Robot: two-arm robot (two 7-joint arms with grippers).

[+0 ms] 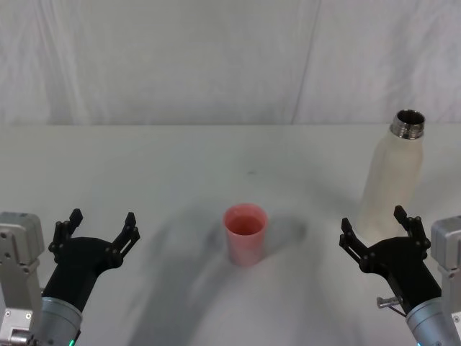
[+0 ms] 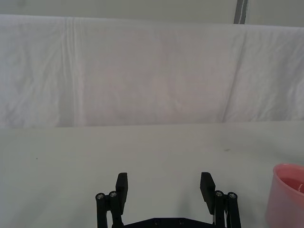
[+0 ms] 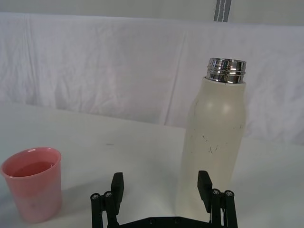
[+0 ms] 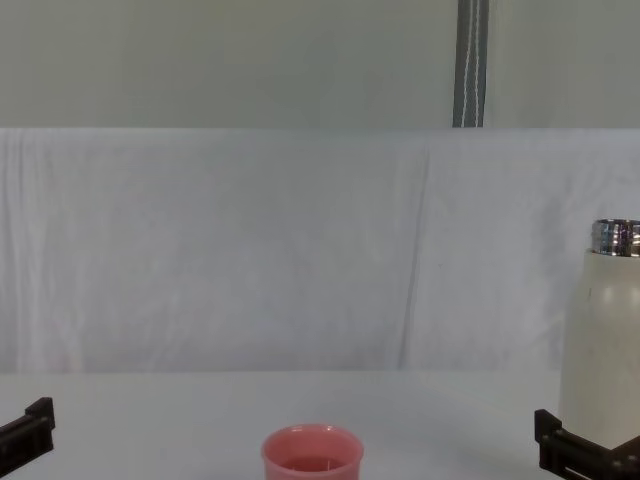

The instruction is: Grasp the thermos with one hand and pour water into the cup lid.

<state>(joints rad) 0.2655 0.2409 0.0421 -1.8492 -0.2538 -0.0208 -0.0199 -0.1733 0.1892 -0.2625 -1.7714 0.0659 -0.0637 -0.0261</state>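
On the white table (image 1: 180, 158), the thermos (image 1: 392, 176) stands upright with its steel neck uncapped at about 2 o'clock from the cup lid (image 1: 245, 233), well apart from it, while the pink cup lid sits near the table's middle (liquid is visible inside it in the right wrist view). The right gripper (image 1: 379, 225) hovers at 6 o'clock of the thermos, just short of its base, jaws spread wide and empty. The left gripper (image 1: 101, 227) sits at 9 o'clock of the cup lid, well apart, jaws likewise wide and empty.
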